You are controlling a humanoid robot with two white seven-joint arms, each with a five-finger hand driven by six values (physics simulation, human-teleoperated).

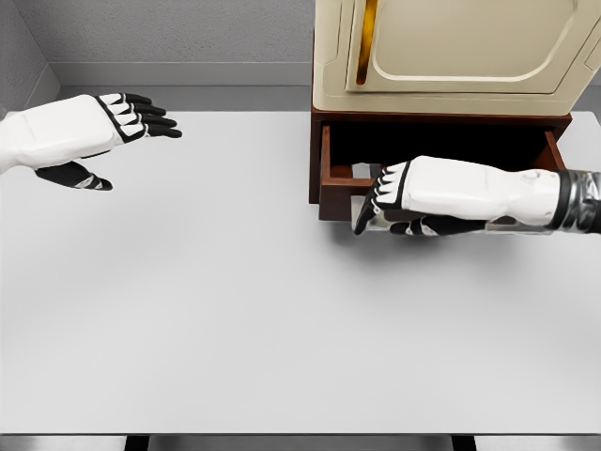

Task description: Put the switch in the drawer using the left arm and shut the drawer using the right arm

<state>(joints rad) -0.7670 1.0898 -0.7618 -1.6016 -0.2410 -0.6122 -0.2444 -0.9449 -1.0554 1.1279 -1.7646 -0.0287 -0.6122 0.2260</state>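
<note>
Right hand (390,202), fingers relaxed and empty, sat at open drawer (340,178) front; you needed square, flat push. Left hand (113,127) hovered spread, empty.

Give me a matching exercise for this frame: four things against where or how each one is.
1 left hand
2 right hand
3 drawer
4 cabinet

a pulled open
b fingers spread above the table's far left, holding nothing
c on top of the drawer unit
d at the drawer's front

Pairs: 1-b, 2-d, 3-a, 4-c
</note>
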